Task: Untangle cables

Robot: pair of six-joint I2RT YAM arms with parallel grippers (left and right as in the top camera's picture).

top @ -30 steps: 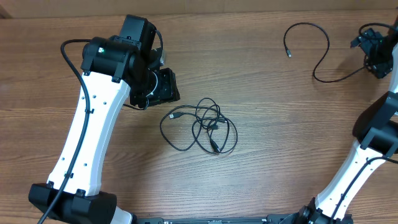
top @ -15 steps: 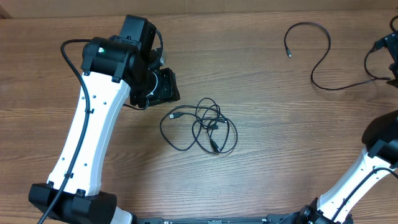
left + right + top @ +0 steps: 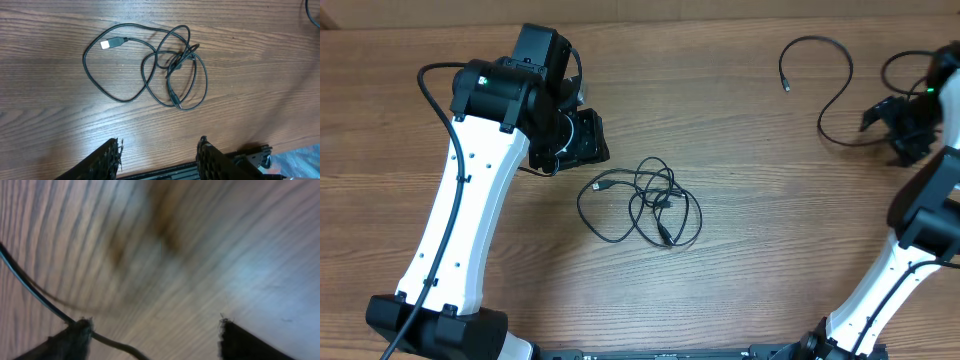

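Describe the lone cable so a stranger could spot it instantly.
On the wooden table, look to the far right corner. There a single thin black cable lies in an open hook-shaped curve. Unlike the knotted cables mid-table, it lies alone, one strand.

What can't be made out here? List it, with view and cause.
- Right wrist: motion blur; unclear whether the loose cable touches the right gripper.
- Overhead: left gripper fingertips hidden under its own wrist.
- Overhead: tangled cables' crossings too small.
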